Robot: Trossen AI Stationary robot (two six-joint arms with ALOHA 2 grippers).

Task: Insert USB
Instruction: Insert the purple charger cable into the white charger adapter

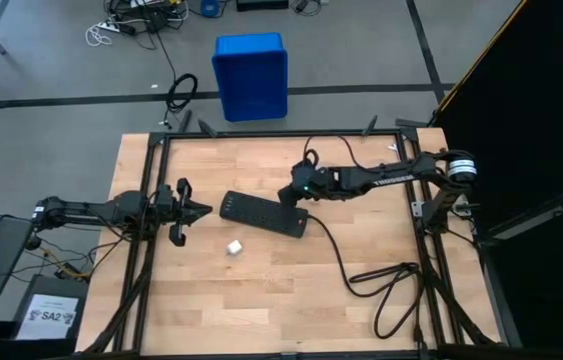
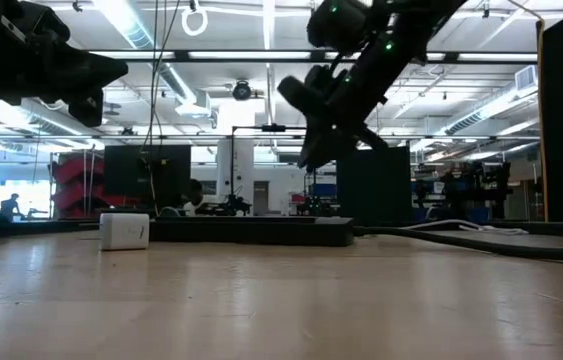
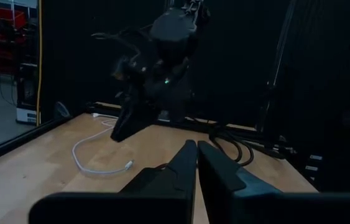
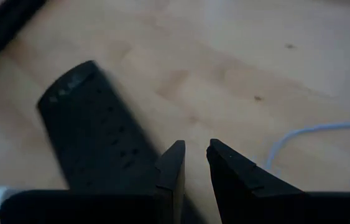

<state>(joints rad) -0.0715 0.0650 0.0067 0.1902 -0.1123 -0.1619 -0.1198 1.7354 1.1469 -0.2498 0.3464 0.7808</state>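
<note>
The thin white USB cable [image 3: 82, 160] lies loosely curved on the wooden table, beyond the power strip; a stretch of the cable [image 4: 305, 132] also shows in the right wrist view. In the high view my right arm hides it. My right gripper [image 1: 287, 194] hangs above the table by the black power strip [image 1: 261, 213], tipped downward [image 2: 309, 158], its fingers a narrow gap apart [image 4: 196, 155] and empty. My left gripper [image 1: 206, 211] waits left of the strip, raised, fingers shut [image 3: 196, 163] and empty.
A small white cube [image 1: 234, 247] stands on the table near the strip's near side. The strip's thick black cord [image 1: 381, 280] loops over the table's right near part. A blue bin [image 1: 251, 75] sits on the floor beyond the far edge.
</note>
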